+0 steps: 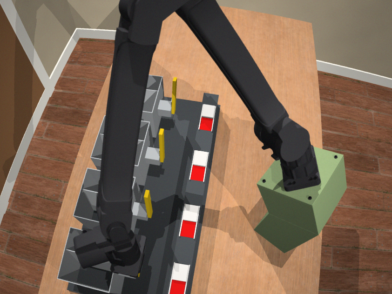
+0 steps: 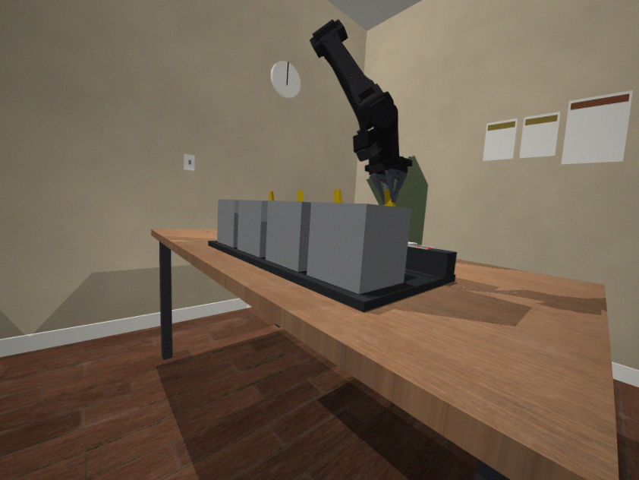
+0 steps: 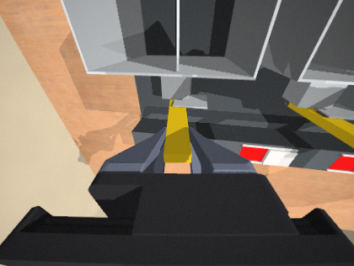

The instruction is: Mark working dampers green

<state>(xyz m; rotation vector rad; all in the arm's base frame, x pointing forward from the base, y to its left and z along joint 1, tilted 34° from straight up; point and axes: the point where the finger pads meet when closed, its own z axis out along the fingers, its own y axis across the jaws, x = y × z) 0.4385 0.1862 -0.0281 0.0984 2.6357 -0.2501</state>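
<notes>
Four grey open-topped dampers stand in a row: the nearest damper [image 1: 70, 264] [image 2: 335, 247] [image 3: 99, 38], the second [image 1: 84, 202] [image 2: 284, 235], the third [image 1: 97, 151] and the farthest [image 1: 154, 104]. My gripper [image 2: 388, 199] [image 3: 177, 132] is shut on the nearest damper's upright yellow handle [image 3: 177, 122], a finger against each side. The arm mostly hides this handle in the top view. The other yellow handles [image 1: 148, 203] [image 1: 161, 145] [image 1: 174, 96] are free. All four sliders [image 1: 178, 286] [image 1: 187, 228] [image 1: 197, 173] [image 1: 206, 123] show red beside white covers.
The dampers and the slider rail share a dark base [image 1: 172, 126] [image 2: 371, 304] on the wooden table [image 1: 240, 262] [image 2: 464, 371]. A green pedestal [image 1: 291, 215] [image 2: 413, 206] carries the arm on the sliders' side. The second yellow handle [image 3: 324, 122] is right of my fingers in the wrist view.
</notes>
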